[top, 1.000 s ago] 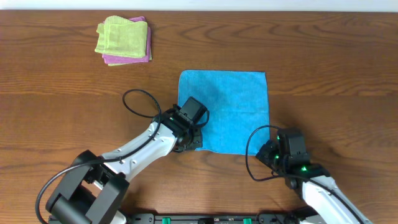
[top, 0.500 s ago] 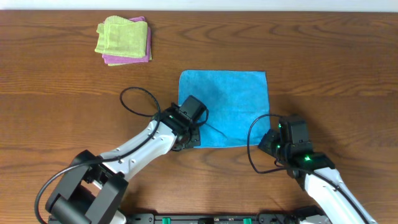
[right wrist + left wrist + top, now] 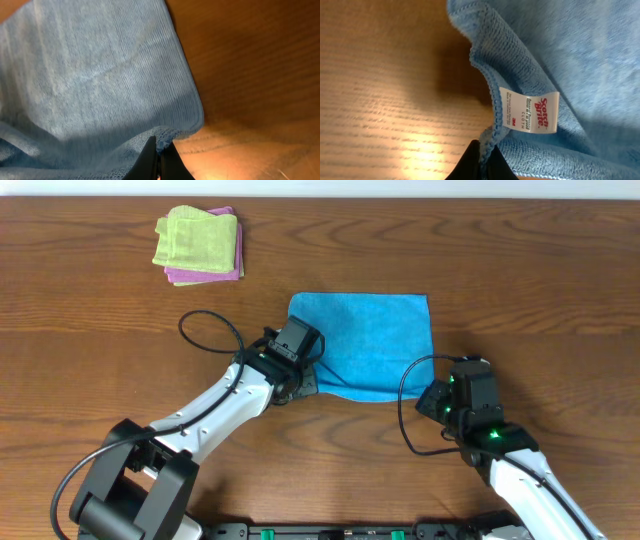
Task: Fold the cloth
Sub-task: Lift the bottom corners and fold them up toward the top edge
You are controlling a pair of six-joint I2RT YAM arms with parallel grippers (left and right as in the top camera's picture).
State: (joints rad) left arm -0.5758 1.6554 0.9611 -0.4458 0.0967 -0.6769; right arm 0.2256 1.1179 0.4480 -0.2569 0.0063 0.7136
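Note:
The sky-blue cloth [image 3: 365,340] lies in the middle of the wooden table, its near edge lifted. My left gripper [image 3: 300,385] is shut on the cloth's near left corner; the left wrist view shows the hem pinched between the fingers [image 3: 487,160], below a white label [image 3: 528,110]. My right gripper [image 3: 432,395] is shut on the near right corner; the right wrist view shows the cloth [image 3: 90,75] with its corner clamped between the fingers [image 3: 159,157].
A light green folded cloth [image 3: 195,238] sits on a pink folded cloth [image 3: 205,277] at the far left of the table [image 3: 540,270]. Black cables loop beside both wrists.
Both grippers have moved away from the near edge, carrying the cloth's near edge with them. The visible cloth has become shorter front to back.

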